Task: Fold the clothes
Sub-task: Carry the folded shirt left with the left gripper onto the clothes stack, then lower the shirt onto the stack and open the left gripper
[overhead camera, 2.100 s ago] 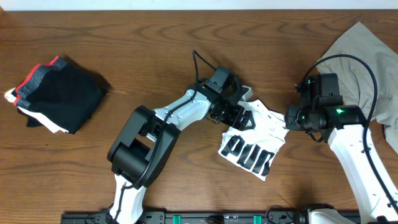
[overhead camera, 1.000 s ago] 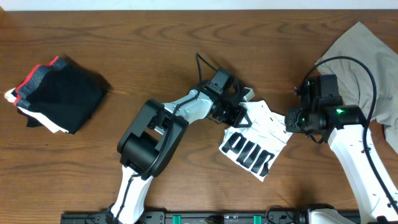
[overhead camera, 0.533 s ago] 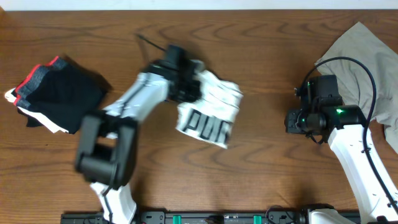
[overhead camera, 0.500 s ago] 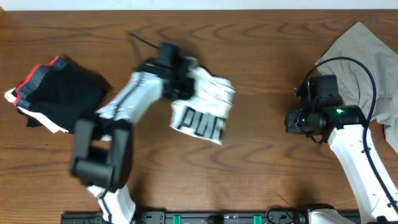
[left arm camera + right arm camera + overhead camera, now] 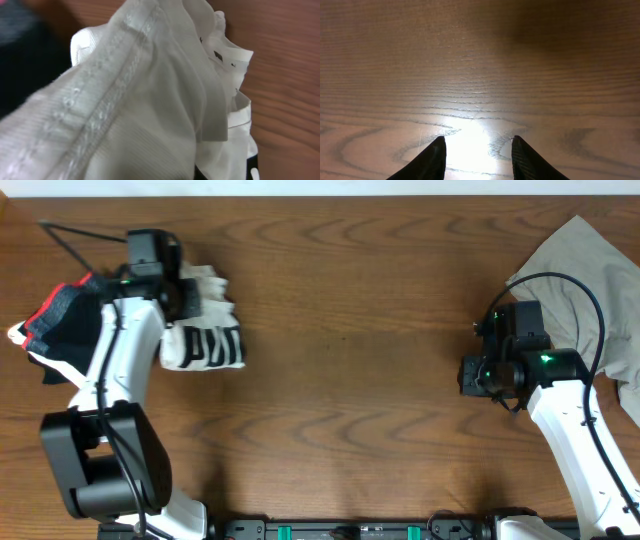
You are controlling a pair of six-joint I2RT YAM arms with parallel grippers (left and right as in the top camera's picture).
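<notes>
A folded white T-shirt [image 5: 205, 338] with black block print hangs from my left gripper [image 5: 186, 298], which is shut on its upper edge at the far left of the table. The cloth fills the left wrist view as white T-shirt folds [image 5: 150, 100] and hides my fingers there. Just left of it lies the pile of black, red-edged clothes [image 5: 62, 315], seen as a dark patch [image 5: 20, 55] in the left wrist view. My right gripper [image 5: 468, 375] [image 5: 478, 150] stands open over bare wood, holding nothing. A grey-khaki garment [image 5: 590, 280] lies spread at the far right.
The wooden table [image 5: 350, 380] shows bare wood between the two arms. The right arm's black cable [image 5: 560, 275] arcs over the grey-khaki garment. The table's back edge runs along the top of the overhead view.
My left gripper has swung the folded white T-shirt from the table's middle to the far left, beside the black pile. The right arm has stayed still.
</notes>
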